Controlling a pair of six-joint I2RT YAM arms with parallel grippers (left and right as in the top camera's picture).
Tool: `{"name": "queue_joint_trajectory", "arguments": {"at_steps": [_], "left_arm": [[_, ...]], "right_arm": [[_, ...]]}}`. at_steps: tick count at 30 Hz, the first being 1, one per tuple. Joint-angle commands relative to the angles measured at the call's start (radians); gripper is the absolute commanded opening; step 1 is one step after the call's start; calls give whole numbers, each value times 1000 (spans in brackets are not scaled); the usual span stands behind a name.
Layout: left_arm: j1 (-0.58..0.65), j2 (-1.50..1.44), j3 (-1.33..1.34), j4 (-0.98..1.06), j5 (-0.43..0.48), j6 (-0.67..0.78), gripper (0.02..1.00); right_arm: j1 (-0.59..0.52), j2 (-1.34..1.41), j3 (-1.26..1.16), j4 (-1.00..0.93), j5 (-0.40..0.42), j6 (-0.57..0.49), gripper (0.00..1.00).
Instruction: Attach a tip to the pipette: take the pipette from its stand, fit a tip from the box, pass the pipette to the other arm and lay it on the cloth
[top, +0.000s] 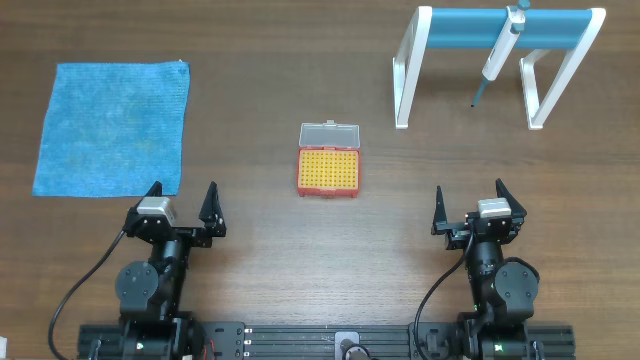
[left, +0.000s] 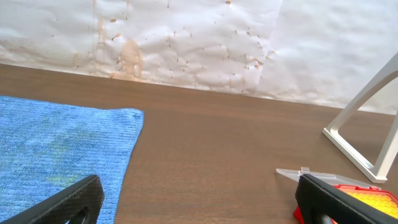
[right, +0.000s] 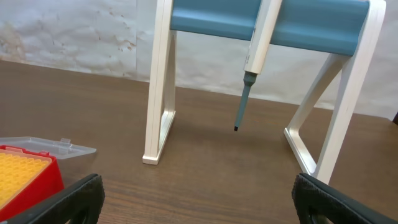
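Left gripper (top: 183, 200) wide open, empty, near the bench's front edge, left side. Right gripper (top: 468, 200) same: wide, empty, front right. Tip box (top: 328, 172) mid-bench, lid open. Pipette (top: 497, 58) hangs on stand (top: 404, 80) at the far right corner. Blue cloth (top: 112, 128) flat by the left edge. Brown wood bench (top: 260, 80); crumpled white paper wall (left: 186, 43) behind.

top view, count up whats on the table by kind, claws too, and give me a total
cloth: 1
tip box: 1
stand: 1
pipette: 1
claws: 2, the left claw and the right claw, both open
total: 6
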Motion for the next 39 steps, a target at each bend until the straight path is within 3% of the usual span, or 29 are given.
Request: {"name": "queue_joint_trajectory", "arguments": {"at_steps": [1, 35, 39], "left_arm": [[-4, -5, -7, 2, -14, 16, 998], [-4, -5, -7, 2, -14, 16, 998], [-4, -5, -7, 2, -15, 16, 998]], "right_arm": [[4, -5, -11, 5, -6, 11, 976], [4, -5, -11, 11, -29, 31, 976], [-75, 178, 20, 264, 43, 87, 980]]}}
